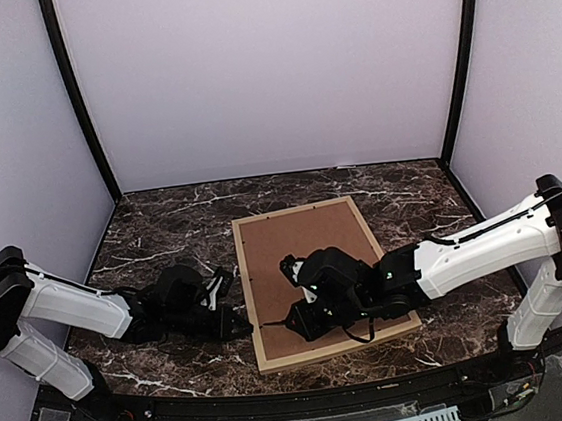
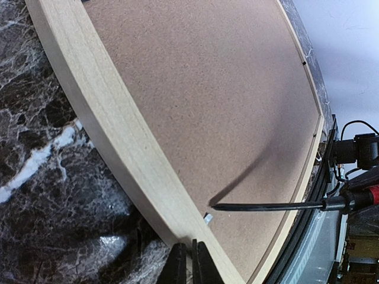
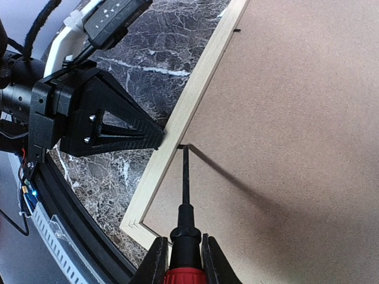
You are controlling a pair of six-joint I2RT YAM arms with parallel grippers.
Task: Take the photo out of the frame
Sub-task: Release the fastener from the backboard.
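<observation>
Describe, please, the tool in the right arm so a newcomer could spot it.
On the marble table lies the wooden frame, brown backing board up. At its near left edge, the right arm's fingers grip a screwdriver: the only thing with a thin black shaft and red handle.

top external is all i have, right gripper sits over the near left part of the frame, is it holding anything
Observer: Yes. In the right wrist view, the right gripper is shut on a red-handled screwdriver.
Operator: wheres the tip
Observer: Right by a small tab on the inner edge of the frame rail, over the brown backing board. I cannot tell whether they touch.
Operator: and the left gripper, got anything
Observer: No. The left gripper is shut on nothing, with its fingertips at the rail's outer side, across from that tab.
</observation>
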